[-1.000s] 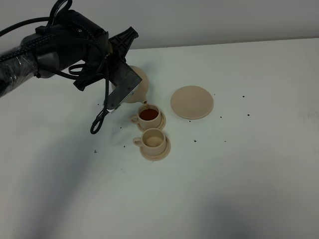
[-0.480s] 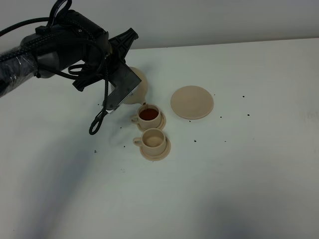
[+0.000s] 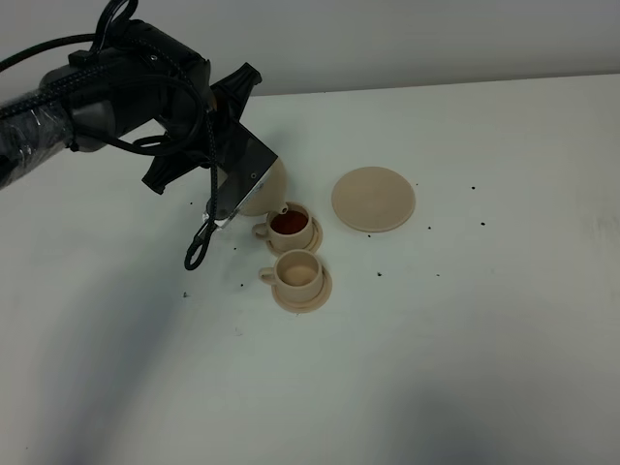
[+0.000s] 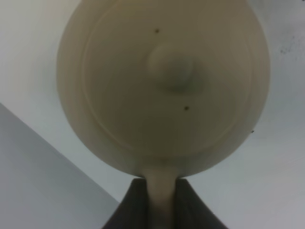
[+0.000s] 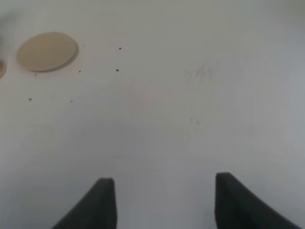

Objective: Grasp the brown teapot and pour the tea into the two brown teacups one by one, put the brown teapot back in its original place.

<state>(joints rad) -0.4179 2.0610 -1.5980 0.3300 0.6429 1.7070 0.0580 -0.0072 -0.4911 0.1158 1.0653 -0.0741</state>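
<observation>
My left gripper (image 4: 159,193) is shut on the loop handle of the brown teapot (image 4: 162,86), whose lid and knob fill the left wrist view. In the high view the teapot (image 3: 269,186) hangs tilted under the left arm, its spout just over the rim of the far teacup (image 3: 290,225), which holds reddish tea. The near teacup (image 3: 298,273) stands on its saucer right in front of it, with no tea showing inside. The wide saucer (image 3: 373,199) lies bare to the right of the cups. My right gripper (image 5: 164,193) is open over bare table.
Small dark specks are scattered on the white table (image 3: 455,320) around the cups and the wide saucer (image 5: 47,51). A black cable loop (image 3: 199,242) dangles from the left arm, just left of the cups. The table's back edge runs behind the arm.
The left arm has carried the teapot a little toward the near side; its spout now sits lower at the far cup's rim. The cups and saucer have not moved.
</observation>
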